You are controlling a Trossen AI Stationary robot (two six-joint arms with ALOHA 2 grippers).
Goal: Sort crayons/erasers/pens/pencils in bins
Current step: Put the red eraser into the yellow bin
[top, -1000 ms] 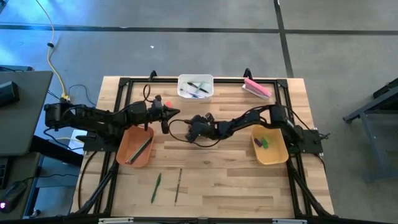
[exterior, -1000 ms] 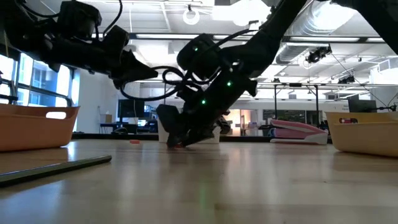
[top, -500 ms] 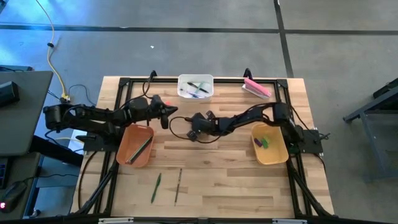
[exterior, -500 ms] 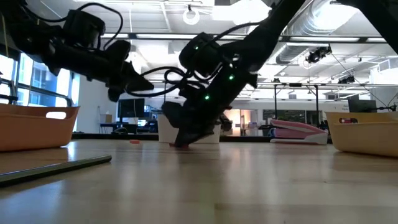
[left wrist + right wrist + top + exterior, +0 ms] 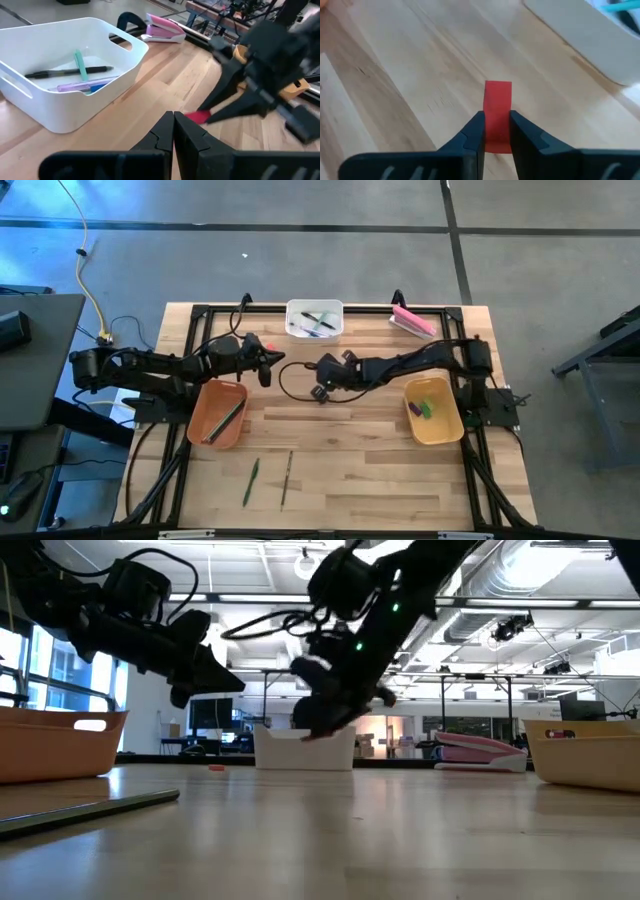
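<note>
Your right gripper [image 5: 494, 131] pinches a red crayon [image 5: 497, 112], lifted clear of the wooden table [image 5: 340, 460] near the white bin [image 5: 315, 320]; the left gripper [image 5: 173, 131] hangs shut nearby. Next, carry it to the mustard bin [image 5: 432, 412], where other crayons lie. A bright workshop fills the background.

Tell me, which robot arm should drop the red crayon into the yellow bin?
The right one, probably. The right gripper already pinches the red crayon, lifted off the table, and the mustard yellow bin with other crayons sits on its side. The left gripper is shut and empty, by the orange-brown bin.
</note>
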